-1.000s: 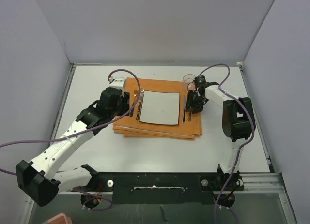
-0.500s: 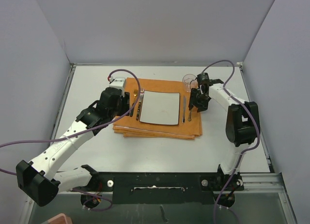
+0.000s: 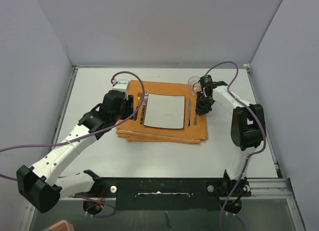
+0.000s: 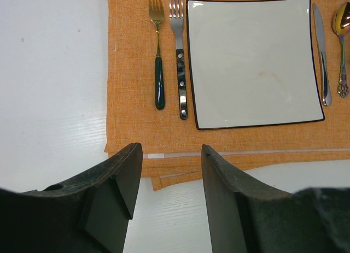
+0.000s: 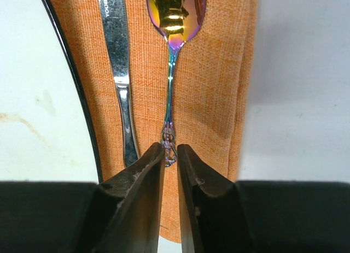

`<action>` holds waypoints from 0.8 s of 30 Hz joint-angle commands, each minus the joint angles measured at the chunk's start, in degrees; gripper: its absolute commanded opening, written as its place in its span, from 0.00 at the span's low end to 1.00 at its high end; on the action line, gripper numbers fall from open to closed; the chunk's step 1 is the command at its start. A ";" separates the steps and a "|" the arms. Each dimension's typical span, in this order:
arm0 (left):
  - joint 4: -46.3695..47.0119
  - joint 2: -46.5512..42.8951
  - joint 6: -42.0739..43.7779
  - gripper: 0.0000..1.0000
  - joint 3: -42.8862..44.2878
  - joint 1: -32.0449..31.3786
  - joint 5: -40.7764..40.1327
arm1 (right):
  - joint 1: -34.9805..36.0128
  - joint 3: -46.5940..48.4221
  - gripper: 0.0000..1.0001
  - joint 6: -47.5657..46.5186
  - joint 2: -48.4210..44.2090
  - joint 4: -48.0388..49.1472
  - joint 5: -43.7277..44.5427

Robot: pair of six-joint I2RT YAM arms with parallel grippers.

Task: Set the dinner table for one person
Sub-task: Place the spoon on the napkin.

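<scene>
Six pieces set on or by orange mat (image 3: 164,133) mid dinner table (image 3: 89,91): plate (image 4: 251,62), forks (image 4: 179,72), knife (image 4: 321,56), spoon (image 5: 172,56), glass (image 3: 193,82). Left gripper (image 4: 169,154) part open, empty; right gripper (image 5: 170,149) nearly closed at spoon handle's tip, grip unclear; seemingly only straightening left

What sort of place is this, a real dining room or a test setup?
Probably a lab test cell: plain panels box in the dinner table, a black mounting rail spans its near edge, and one orange mat holds the setting.
</scene>
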 commanded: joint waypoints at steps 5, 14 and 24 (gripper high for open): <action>1.98 -0.94 -0.60 0.46 1.61 0.41 0.48 | 1.40 4.52 0.22 0.24 3.85 0.50 1.01; 1.43 -1.37 -0.60 0.46 1.17 0.40 0.33 | 1.60 6.36 0.25 0.39 7.41 1.62 1.52; 1.14 -2.10 0.17 0.46 1.65 0.42 0.03 | 1.66 8.00 0.15 0.47 9.70 1.20 1.86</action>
